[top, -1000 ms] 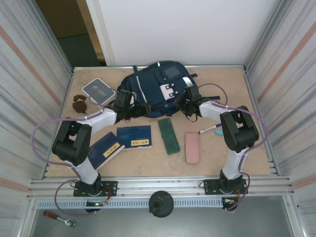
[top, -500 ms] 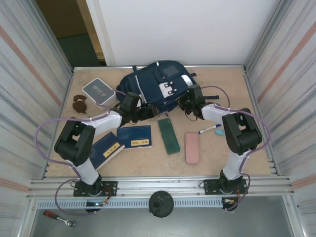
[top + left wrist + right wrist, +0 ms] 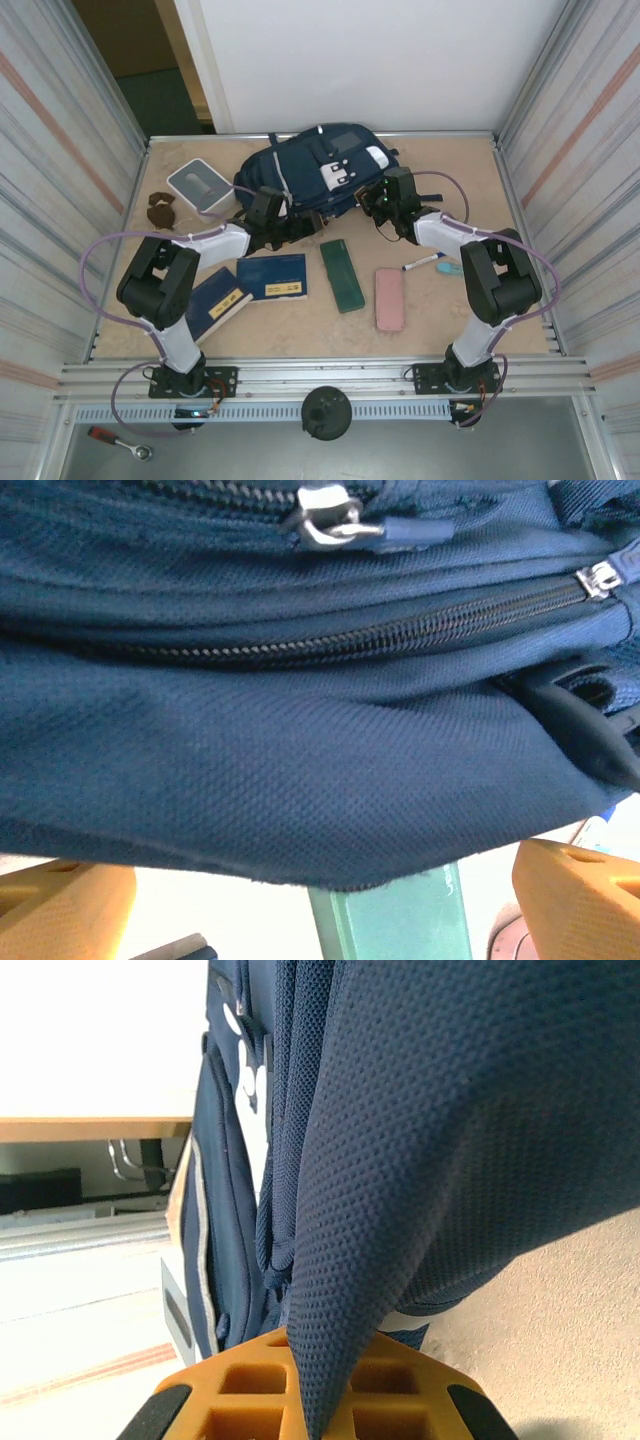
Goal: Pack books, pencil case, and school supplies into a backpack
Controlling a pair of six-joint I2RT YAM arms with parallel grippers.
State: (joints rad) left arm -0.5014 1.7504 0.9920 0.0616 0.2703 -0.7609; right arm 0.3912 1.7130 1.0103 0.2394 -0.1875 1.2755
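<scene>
Two books (image 3: 272,277) lie unpacked at lower left; beyond them the left gripper (image 3: 294,228) stands released at the hem of the backpack (image 3: 310,180), the right gripper (image 3: 372,203) clenched on its fabric — a thin bite that may slip.

text check: nothing I can read | books (image 3: 272,277): yellow label strip on each cover, dark print there too small for me to make out | backpack (image 3: 300,172): grey patch (image 3: 347,140), no legible lettering or brand
</scene>
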